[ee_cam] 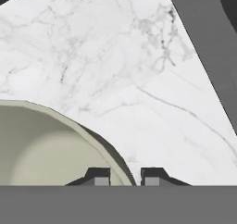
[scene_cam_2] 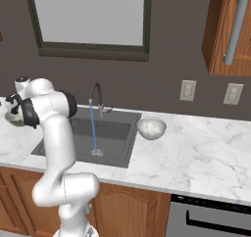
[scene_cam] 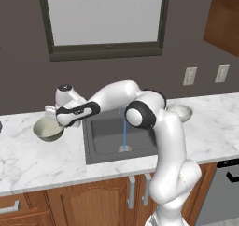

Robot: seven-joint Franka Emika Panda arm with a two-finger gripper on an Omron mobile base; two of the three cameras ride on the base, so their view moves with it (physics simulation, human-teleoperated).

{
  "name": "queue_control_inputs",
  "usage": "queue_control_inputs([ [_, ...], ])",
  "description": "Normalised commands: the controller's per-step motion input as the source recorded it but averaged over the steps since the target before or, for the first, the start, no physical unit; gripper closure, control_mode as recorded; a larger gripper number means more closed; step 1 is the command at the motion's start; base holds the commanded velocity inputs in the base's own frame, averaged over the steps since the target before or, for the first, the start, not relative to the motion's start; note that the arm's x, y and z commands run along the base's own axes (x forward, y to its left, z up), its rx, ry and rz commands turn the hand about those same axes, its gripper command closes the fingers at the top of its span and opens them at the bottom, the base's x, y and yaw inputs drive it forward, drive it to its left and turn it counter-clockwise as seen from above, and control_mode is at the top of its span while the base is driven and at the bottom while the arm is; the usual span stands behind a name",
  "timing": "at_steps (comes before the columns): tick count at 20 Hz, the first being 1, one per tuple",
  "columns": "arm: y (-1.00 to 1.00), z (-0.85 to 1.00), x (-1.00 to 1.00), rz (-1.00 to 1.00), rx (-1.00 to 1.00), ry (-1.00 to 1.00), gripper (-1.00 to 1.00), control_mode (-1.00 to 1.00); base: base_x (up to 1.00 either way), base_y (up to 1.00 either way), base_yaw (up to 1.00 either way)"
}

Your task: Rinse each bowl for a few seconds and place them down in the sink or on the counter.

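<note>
From the left base view, the olive-beige bowl (scene_cam: 48, 129) sits on the table (scene_cam: 42, 159) left of the sink (scene_cam: 119, 135), the arm's hand over its rim; water runs.

From the right base view, the marbled bowl (scene_cam_2: 151, 128) waits right of the sink.

In the hand view, the claw (ee_cam: 125, 177) straddles the olive-beige rim, nearly closed (contact unclear, fingertips cut off). Probably light, rigid, slippery: pinch the rim wall.
</note>
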Motion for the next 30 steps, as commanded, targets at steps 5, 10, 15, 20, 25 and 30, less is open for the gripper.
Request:
queue_control_inputs([
  [5, -0.31, 0.22, -0.23, -0.12, 0.0, -0.09, 1.0, -1.0, 0.0, 0.0, 0.0],
  [10, -0.23, 0.13, -0.36, -0.21, 0.04, -0.09, 1.0, -1.0, 0.0, 0.0, 0.0],
  [15, -0.08, 0.23, -0.24, -0.23, 0.02, -0.07, 1.0, -1.0, 0.0, 0.0, 0.0],
  [20, -0.15, 0.41, -0.23, -0.18, 0.0, -0.07, 1.0, -1.0, 0.0, 0.0, 0.0],
  [25, -0.24, 0.49, -0.25, -0.19, 0.02, -0.03, 1.0, -1.0, 0.0, 0.0, 0.0],
  [30, -0.36, 0.27, -0.29, -0.22, 0.02, 0.0, 1.0, -1.0, 0.0, 0.0, 0.0],
])
